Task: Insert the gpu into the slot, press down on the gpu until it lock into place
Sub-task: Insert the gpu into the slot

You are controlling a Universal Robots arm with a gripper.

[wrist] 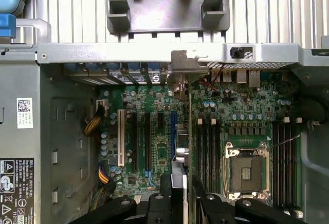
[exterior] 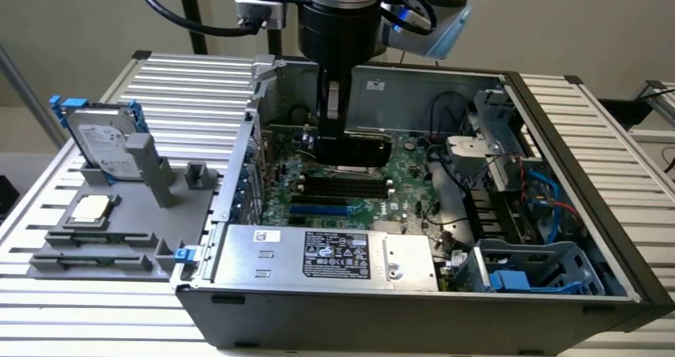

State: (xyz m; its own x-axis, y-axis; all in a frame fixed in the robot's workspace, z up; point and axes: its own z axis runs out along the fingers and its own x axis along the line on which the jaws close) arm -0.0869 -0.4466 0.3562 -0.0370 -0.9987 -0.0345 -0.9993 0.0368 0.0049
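1. In the exterior view the arm (exterior: 428, 13) enters from above, with a grey and blue joint at the top edge.
2. Its black cylindrical wrist (exterior: 335, 25) points straight down.
3. The claw (exterior: 337, 132) hangs upright below the wrist, reaching downward.
4. In the wrist view its two dark fingers (wrist: 165, 183) stand partway apart, one on each side of the thin gpu (exterior: 359, 153), and they clamp the gpu between them.

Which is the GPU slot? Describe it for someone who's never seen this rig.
In the open computer case, find the green motherboard next to the silver power supply. The slot is a long narrow strip between that box and the black memory sockets; it alone is bright blue.
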